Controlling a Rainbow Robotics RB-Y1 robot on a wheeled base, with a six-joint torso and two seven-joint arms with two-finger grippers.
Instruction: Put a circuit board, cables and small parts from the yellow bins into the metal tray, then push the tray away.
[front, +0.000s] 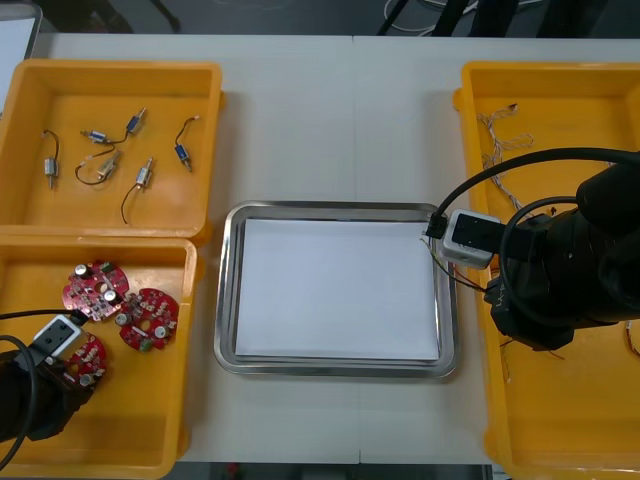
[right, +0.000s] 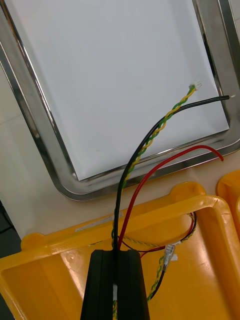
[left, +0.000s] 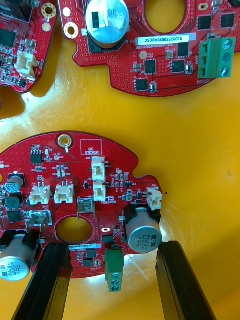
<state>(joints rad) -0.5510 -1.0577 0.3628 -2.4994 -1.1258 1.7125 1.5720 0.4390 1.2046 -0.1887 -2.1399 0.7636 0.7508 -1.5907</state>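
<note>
- Right pincer (right: 115, 252) clenched on limp, light cables (right: 150, 135); loose ends reach over the metal tray (right: 50, 145), possibly touching it.
- Left pincer (left: 112, 245) released, straddling a stiff, fragile circuit board (left: 75, 190) in a yellow bin (left: 200, 150); grip its edges.

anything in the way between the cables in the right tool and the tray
Nothing visible. The right tool, shut on black, red and twisted yellow-green cables, is by the yellow bin's rim, and their ends reach over the metal tray's corner; its white inside is bare. The left tool is open over a round red circuit board.
</note>
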